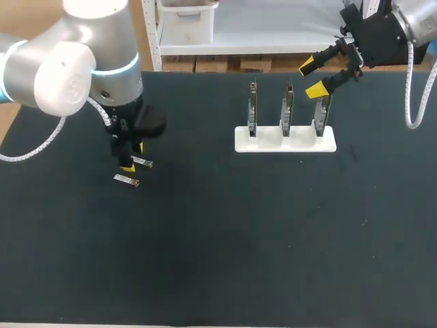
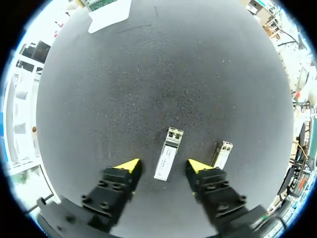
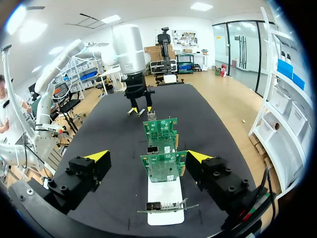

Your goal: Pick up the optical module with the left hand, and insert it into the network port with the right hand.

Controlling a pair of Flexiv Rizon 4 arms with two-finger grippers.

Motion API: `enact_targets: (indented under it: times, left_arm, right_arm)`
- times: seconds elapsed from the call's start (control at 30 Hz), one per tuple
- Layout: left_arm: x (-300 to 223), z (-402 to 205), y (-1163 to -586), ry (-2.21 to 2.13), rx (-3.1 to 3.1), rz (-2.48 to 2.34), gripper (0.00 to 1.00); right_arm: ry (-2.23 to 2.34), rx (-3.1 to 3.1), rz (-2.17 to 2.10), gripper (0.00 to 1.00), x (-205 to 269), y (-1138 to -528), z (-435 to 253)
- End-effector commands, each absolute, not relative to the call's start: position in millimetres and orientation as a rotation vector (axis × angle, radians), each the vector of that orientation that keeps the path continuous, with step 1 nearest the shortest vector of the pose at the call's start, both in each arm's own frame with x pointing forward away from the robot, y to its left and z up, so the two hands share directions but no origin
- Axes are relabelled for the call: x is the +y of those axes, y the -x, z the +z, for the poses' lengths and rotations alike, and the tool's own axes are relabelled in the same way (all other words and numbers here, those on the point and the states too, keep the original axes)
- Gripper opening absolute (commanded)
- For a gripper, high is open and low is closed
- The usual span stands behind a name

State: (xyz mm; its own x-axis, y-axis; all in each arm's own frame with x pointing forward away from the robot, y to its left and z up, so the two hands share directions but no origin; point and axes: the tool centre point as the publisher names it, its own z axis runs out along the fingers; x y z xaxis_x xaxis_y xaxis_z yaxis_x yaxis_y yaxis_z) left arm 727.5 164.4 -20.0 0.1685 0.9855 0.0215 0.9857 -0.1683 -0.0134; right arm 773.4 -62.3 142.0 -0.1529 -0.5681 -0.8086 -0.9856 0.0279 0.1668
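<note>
Table [image 1: 218,260]: flat black mat, dull and finely speckled. The white stand [image 1: 285,140] sits toward its far side, right of centre.

The stand is the only holder. It has three slots in a row with one green card [image 3: 163,168] upright in each, all edge-on from the head view. All three are seated and none is tilted.

Right gripper [image 1: 311,78]: above the stand's right end, fingers spread wide and gripping nothing. From its wrist the cards line up ahead of it, between the two tips, with no contact.

Left gripper [image 2: 163,168]: well left of the stand, low over the mat, fingers apart.

Module [image 2: 167,154]: flat on the mat between the left fingers, with a gap on each side, so not gripped.

Second module [image 2: 221,153]: also flat on the mat, just outside one of the left fingers and roughly parallel to the first. Both modules are well apart from the stand.
</note>
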Motion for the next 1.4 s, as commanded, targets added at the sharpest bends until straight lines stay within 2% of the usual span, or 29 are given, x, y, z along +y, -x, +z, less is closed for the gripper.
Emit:
enact_targets:
  times: [0.03, 0.47, 0.83, 1.1, 1.4]
  left_arm:
    - [165, -22, -729, 2.385, -2.006, -0.005, 0.0]
    - [163, -19, -726, 2.371, -2.022, 0.015, 0.0]
    - [147, 21, -744, 2.283, -2.425, 0.196, 0.0]
    - [134, 87, -785, 1.919, -3.127, 0.788, 0.0]
    - [88, 139, -822, 1.786, -3.336, 1.317, 0.0]
  right_arm:
    - [1.576, 1.773, 1.0, 1.0, -62, -772, 142]
    - [1.576, 1.773, 1.0, 1.0, -62, -772, 142]
    - [1.576, 1.773, 1.0, 1.0, -62, -772, 142]
    - [1.576, 1.773, 1.0, 1.0, -62, -772, 142]
    - [1.576, 1.773, 1.0, 1.0, -62, -772, 142]
